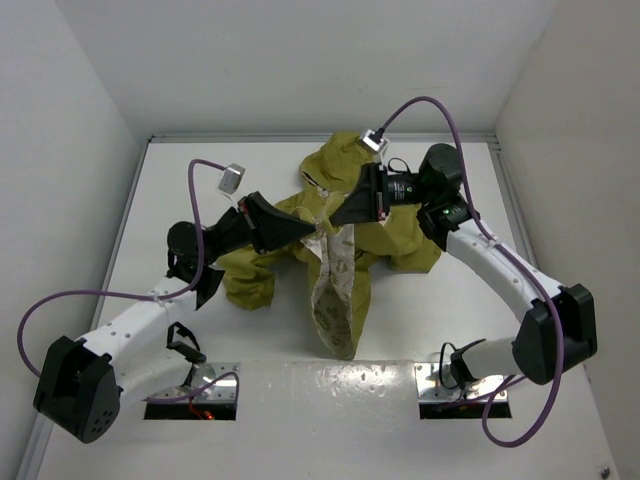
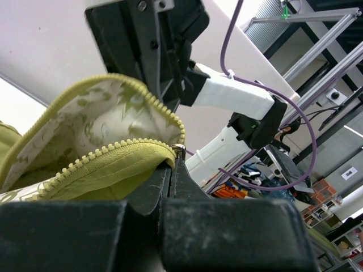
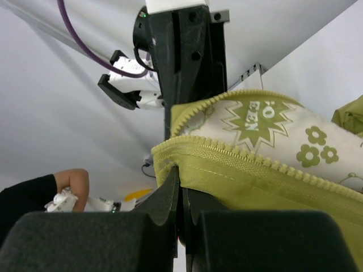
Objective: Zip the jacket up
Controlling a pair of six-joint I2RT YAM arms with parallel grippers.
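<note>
The olive-green jacket is held up off the table in the middle, its cream doodle lining hanging down. My left gripper is shut on the jacket's zipper edge, beside a small metal zipper piece. My right gripper faces it from the right and is shut on the other zipper edge. The two grippers almost touch. Open zipper teeth run along both edges; they also show in the right wrist view.
White walls close in the table on the left, back and right. The purple cables arc above both arms. Part of the jacket lies bunched on the table at the left and at the back.
</note>
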